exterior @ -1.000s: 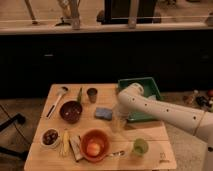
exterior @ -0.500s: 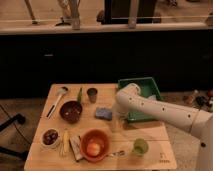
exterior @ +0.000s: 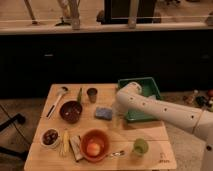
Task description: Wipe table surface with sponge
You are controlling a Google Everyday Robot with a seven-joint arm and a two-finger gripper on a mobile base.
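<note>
The wooden table (exterior: pixel 152 134) fills the lower middle of the view, and the white robot arm (exterior: pixel 165 112) reaches in over its right edge towards the middle. A green tray (exterior: pixel 150 87) sits at the far right corner, partly behind the arm's bend. An orange bowl (exterior: pixel 95 144) with a pale round item inside stands near the front edge, and a dark brown bowl (exterior: pixel 71 110) lies left of centre. The blue sponge (exterior: pixel 104 113) lies flat on the wood near the middle of the table, between the brown bowl and the arm. The gripper (exterior: pixel 119 118) hangs from the arm's end just right of the sponge, close to it; it does not touch the sponge, but whether it is spread or closed cannot be made out. A small white bowl (exterior: pixel 50 137) of dark items sits near the front left corner, a green cup (exterior: pixel 140 146) near the front right corner, and a grey cup (exterior: pixel 92 94) by the far edge. A long-handled ladle (exterior: pixel 56 99) lies along the left edge.
</note>
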